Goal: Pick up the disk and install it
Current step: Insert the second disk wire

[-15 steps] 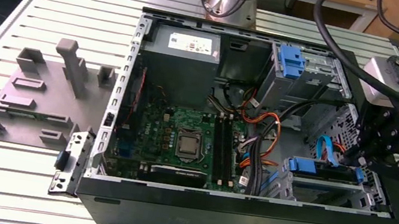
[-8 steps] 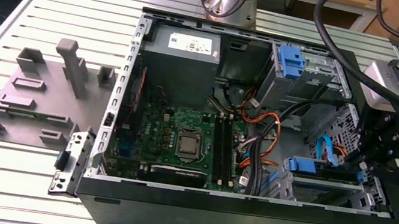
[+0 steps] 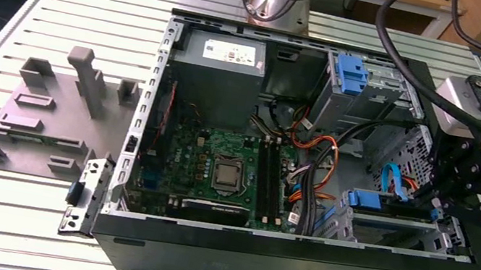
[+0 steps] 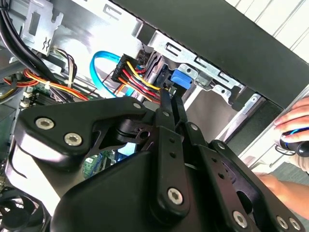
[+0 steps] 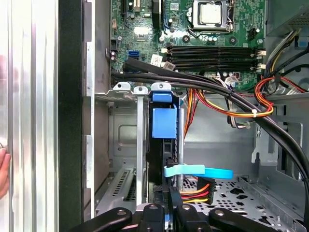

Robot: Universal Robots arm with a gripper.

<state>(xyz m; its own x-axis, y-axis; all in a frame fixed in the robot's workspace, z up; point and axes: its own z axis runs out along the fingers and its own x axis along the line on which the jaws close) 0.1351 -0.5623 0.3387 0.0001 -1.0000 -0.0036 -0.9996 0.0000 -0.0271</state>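
Observation:
The disk point(image 3: 369, 200), in its blue plastic carrier, stands on edge inside the lower drive cage at the case's front corner, on the exterior view's right. In the first wrist view its blue carrier tab point(image 5: 164, 123) faces me between the cage's metal rails. My gripper point(image 3: 444, 206) reaches into the case beside that cage. In both wrist views the black fingers lie close together, and the gripper point(image 4: 170, 96) ends just short of the disk's blue tab point(image 4: 182, 78). The gripper point(image 5: 169, 208) lines up with the disk's near edge. Whether it pinches the carrier is hidden.
A grey power supply point(image 3: 218, 65) and an upper cage with a blue clip point(image 3: 350, 73) sit along the case's far side in the exterior view. Black and coloured cables point(image 5: 217, 92) and a blue flat cable point(image 5: 198, 170) run beside the disk. A person's hand point(image 4: 294, 125) is outside the case. A grey fixture plate point(image 3: 49, 110) lies on the table.

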